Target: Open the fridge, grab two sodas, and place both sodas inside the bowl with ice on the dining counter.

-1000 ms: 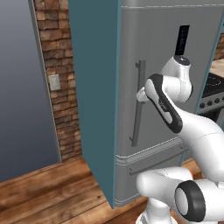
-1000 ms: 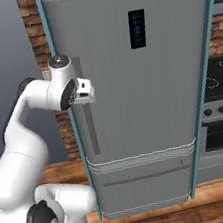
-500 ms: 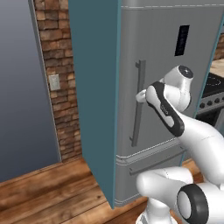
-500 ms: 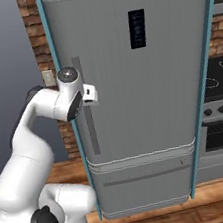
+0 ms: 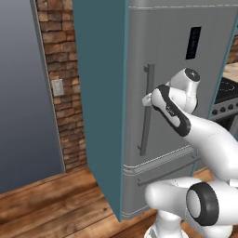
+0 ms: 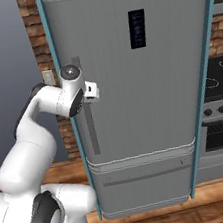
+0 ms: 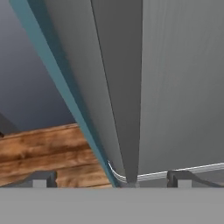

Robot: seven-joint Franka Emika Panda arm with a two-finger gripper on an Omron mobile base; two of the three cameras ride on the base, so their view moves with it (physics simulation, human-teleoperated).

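I am at the very start; the fridge point(image 6: 141, 94) is shut, no sodas fetched, nothing yet at the bowl; my gripper point(image 7: 109, 178) stands wide open, empty, its tips either side of the handle point(image 5: 147, 109) by the door's left edge; that handle runs vertically.

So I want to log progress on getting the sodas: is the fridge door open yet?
No, the fridge door sits flush and closed in the right base view, with the open gripper at its long vertical handle.
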